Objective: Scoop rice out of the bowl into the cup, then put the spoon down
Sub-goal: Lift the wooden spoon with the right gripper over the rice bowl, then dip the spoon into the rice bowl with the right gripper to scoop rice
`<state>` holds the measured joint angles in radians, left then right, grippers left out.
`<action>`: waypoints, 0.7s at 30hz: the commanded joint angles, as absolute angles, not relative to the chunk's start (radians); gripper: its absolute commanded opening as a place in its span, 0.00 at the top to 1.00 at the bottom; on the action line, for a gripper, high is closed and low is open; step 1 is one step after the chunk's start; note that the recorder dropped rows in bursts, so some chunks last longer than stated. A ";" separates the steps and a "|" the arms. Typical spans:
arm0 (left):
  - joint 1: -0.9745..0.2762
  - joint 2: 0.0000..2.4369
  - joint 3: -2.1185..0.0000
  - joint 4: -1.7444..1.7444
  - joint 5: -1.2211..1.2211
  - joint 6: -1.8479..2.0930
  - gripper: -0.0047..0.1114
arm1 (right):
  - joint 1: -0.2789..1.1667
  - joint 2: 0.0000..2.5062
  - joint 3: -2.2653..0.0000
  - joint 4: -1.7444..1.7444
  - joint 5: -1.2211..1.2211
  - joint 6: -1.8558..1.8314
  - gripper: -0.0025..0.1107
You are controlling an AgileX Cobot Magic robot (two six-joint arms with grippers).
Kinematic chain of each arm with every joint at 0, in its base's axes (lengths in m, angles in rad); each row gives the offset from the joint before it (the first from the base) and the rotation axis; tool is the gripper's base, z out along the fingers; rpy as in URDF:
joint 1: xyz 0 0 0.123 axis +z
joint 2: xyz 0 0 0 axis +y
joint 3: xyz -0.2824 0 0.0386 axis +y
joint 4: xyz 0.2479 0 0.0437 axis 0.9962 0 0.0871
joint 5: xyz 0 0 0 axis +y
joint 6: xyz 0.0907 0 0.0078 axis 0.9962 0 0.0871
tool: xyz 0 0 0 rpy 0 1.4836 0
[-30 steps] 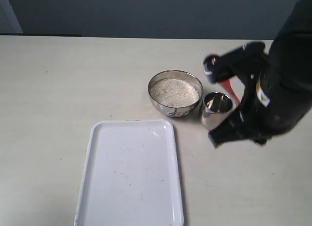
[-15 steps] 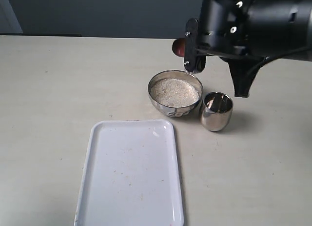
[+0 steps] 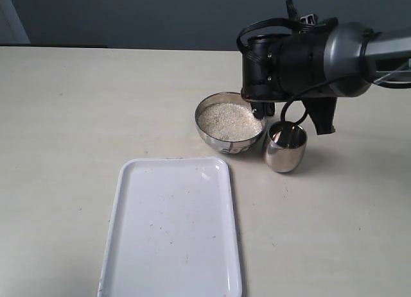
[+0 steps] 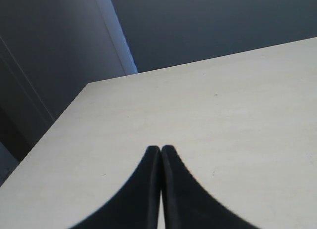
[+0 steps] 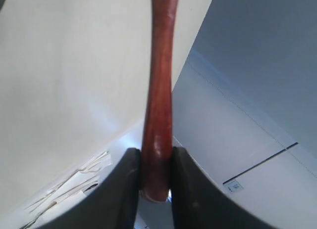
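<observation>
Fingers [image 5: 124,189] of the right gripper [image 5: 156,155] are seen clamped on the spoon [image 5: 161,75], which is gripped near the end of its slim reddish-brown handle; its scooping end is not shown. In the exterior view, the right arm [image 3: 302,56] is positioned over the far right edge of the bowl [image 3: 214,140], which is filled with rice [image 3: 228,120]. The cup [image 3: 286,152] is stood upright just beside the bowl, on its right. A white tray [image 3: 173,239] is laid nearer the camera on the table [image 3: 77,117]. The left gripper [image 4: 160,151] is pressed closed on nothing, above a bare part of the table.
</observation>
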<state>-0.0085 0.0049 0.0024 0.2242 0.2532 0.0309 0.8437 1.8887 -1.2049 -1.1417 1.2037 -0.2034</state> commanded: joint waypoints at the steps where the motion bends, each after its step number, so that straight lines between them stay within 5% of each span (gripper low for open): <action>1: -0.002 0.000 0.000 0.224 0.242 0.026 0.96 | 0.838 1.913 -1.213 -1.165 1.177 -0.230 0.98; 21: -0.002 0.000 0.000 0.224 0.242 0.026 0.96 | 0.838 1.991 -1.213 -1.285 1.112 -0.231 0.98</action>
<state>-0.0085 0.0049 0.0024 0.2242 0.2532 0.0309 0.8437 1.9769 -1.2070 -1.2706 1.1229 -0.2252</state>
